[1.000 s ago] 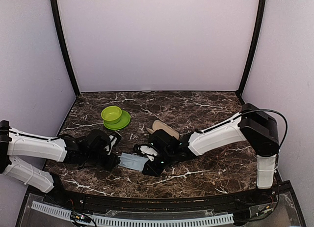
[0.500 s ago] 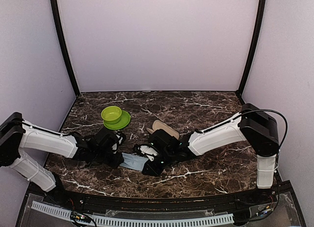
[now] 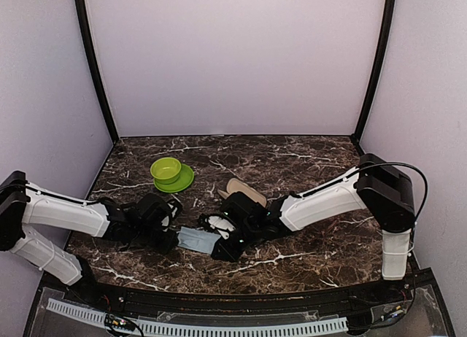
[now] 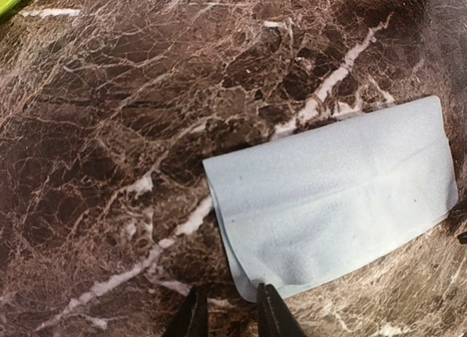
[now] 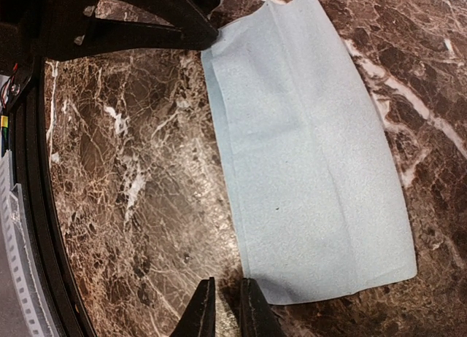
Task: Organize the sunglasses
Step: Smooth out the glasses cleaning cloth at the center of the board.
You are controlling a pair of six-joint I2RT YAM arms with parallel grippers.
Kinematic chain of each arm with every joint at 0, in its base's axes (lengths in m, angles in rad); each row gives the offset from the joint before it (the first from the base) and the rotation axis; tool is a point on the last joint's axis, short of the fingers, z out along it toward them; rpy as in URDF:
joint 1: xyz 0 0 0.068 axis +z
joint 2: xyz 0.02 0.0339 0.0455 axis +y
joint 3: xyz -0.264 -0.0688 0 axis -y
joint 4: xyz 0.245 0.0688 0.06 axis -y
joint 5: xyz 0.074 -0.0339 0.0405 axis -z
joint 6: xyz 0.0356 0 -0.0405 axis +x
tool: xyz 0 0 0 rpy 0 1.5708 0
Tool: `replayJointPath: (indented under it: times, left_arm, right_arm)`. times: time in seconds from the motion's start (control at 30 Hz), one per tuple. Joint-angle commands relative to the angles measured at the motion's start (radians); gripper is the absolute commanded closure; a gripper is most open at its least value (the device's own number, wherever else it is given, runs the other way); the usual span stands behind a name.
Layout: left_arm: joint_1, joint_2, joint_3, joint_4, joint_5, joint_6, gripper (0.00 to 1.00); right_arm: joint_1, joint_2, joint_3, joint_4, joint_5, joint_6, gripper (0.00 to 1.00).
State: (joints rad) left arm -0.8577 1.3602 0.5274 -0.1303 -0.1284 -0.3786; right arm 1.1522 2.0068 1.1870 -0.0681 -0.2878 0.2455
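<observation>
Movement is on your left: your left gripper swung toward the folded pale-blue cloth, lower centre of the top view, then eased back. It and your right gripper sit narrowly parted, empty, at the cloth's edges, so no grip yet. Sunglasses not discernible.

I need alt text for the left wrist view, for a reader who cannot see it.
A folded light blue cloth lies flat on the dark marble table. The left gripper, narrowly open, is at the cloth's near corner.
</observation>
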Motion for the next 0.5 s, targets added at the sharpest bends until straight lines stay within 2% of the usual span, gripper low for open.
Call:
replayJointPath:
  times: [0.0, 0.2, 0.33, 0.47]
  left_arm:
    - [-0.006, -0.008, -0.006, -0.051, 0.008, -0.006, 0.76]
    - [-0.006, -0.068, -0.008, -0.044, -0.011, -0.032, 0.76]
    - [-0.006, -0.131, -0.023, 0.029, -0.009, -0.048, 0.75]
    - [-0.006, -0.100, -0.008, 0.094, 0.002, -0.042, 0.74]
  right_arm:
    - [0.006, -0.008, -0.010, 0.021, 0.011, 0.005, 0.86]
    - [0.005, -0.014, -0.019, 0.023, 0.017, 0.006, 0.86]
    - [0.006, -0.013, -0.019, 0.029, 0.017, 0.008, 0.86]
    - [0.006, -0.014, -0.016, 0.027, 0.016, 0.006, 0.86]
